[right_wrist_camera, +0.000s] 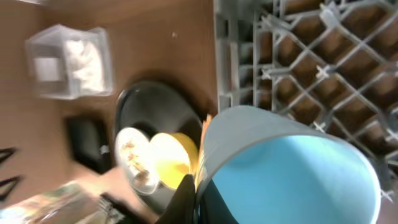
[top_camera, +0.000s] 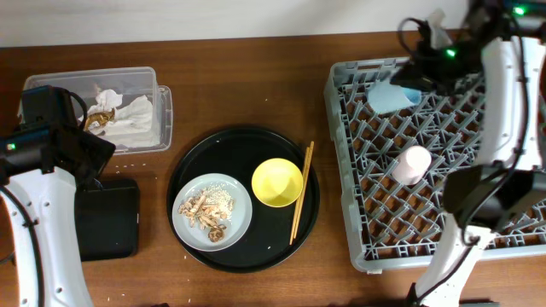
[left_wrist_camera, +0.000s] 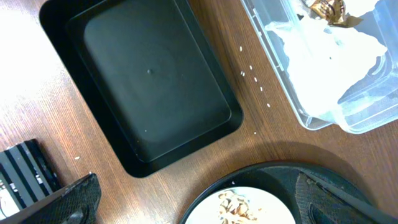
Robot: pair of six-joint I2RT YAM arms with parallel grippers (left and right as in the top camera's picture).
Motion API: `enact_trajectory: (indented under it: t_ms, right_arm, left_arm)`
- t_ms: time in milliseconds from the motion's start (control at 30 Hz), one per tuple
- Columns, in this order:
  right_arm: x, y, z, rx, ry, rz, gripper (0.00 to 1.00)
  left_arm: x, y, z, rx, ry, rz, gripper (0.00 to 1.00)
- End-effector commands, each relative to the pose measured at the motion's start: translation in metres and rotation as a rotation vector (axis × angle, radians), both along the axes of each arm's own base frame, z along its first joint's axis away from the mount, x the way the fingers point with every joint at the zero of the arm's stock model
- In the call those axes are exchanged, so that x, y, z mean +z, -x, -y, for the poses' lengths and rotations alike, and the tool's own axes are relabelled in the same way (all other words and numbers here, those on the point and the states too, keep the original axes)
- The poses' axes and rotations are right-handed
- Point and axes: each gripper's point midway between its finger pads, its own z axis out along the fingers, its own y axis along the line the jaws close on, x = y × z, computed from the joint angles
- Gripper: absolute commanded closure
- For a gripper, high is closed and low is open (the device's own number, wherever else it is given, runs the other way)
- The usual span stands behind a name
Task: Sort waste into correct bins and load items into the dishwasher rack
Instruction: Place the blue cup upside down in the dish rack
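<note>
Placement comes next: right pincer (right_wrist_camera: 198, 200) pinches the light-blue cup (top_camera: 392, 96) by its rim, tilted over the far left corner of the dishwasher rack (top_camera: 358, 256). Lower it mouth-down between pegs (top_camera: 401, 213) before letting go. Left pincer (left_wrist_camera: 199, 196) hovers spread above the bench (left_wrist_camera: 25, 124).

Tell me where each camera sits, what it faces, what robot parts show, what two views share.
Overhead: above the table, facing down; left arm and right arm show, dishwasher rack.
Left wrist: looks down at the black tray; own fingers at bottom.
Right wrist: over the rack, light-blue cup close up; two fingers.
Shared: both wrist views show the clear tub.
</note>
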Motion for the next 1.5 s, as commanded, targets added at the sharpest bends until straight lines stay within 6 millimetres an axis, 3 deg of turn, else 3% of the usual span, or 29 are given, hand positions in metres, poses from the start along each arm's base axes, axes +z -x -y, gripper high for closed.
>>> enact_trajectory:
  t_ms: [0, 33, 100, 233, 333, 500, 567, 1000, 1067, 1167, 1367, 1467]
  right_arm:
    - [0.007, 0.000, 0.021, -0.013, -0.363, 0.125, 0.96]
    - [-0.002, -0.003, 0.037, -0.067, -0.502, 0.166, 0.96]
    - [-0.025, -0.003, 0.047, -0.103, -0.590, 0.199, 0.96]
    - [-0.041, -0.012, 0.036, -0.074, -0.645, 0.244, 0.96]
    - [-0.046, -0.018, 0.023, -0.043, -0.630, 0.237, 0.96]
    - [-0.052, -0.021, 0.026, -0.074, -0.617, 0.183, 0.96]
    - [-0.069, -0.019, 0.030, -0.102, -0.541, 0.107, 0.96]
    - [-0.089, -0.013, 0.030, -0.113, -0.496, 0.038, 0.96]
    - [-0.099, -0.009, 0.031, -0.120, -0.469, 0.009, 0.93]
    - [-0.128, -0.001, 0.048, -0.164, -0.306, -0.094, 0.92]
    - [-0.143, 0.012, 0.081, -0.224, -0.198, -0.152, 0.88]
    - [-0.140, 0.016, 0.089, -0.264, -0.204, -0.177, 0.88]
  left_arm:
    - [0.000, 0.001, -0.002, 0.000, -0.008, -0.004, 0.01]
    - [0.000, 0.001, -0.002, 0.000, -0.008, -0.004, 0.01]
    - [0.000, 0.001, -0.002, 0.000, -0.008, -0.004, 0.01]
    - [0.000, 0.001, -0.002, 0.000, -0.008, -0.004, 0.01]
    - [0.000, 0.001, -0.002, 0.000, -0.007, -0.004, 0.01]
    - [0.000, 0.001, -0.002, 0.000, -0.007, -0.004, 0.01]
    - [0.000, 0.001, -0.002, 0.000, -0.008, -0.004, 0.01]
    - [0.000, 0.001, -0.002, 0.000, -0.008, -0.004, 0.01]
    - [0.000, 0.001, -0.002, 0.000, -0.007, -0.004, 0.01]
    - [0.000, 0.001, -0.002, 0.000, -0.008, -0.004, 0.01]
    - [0.000, 0.001, -0.002, 0.000, -0.008, -0.004, 0.01]
    - [0.000, 0.001, -0.002, 0.000, -0.007, -0.004, 0.01]
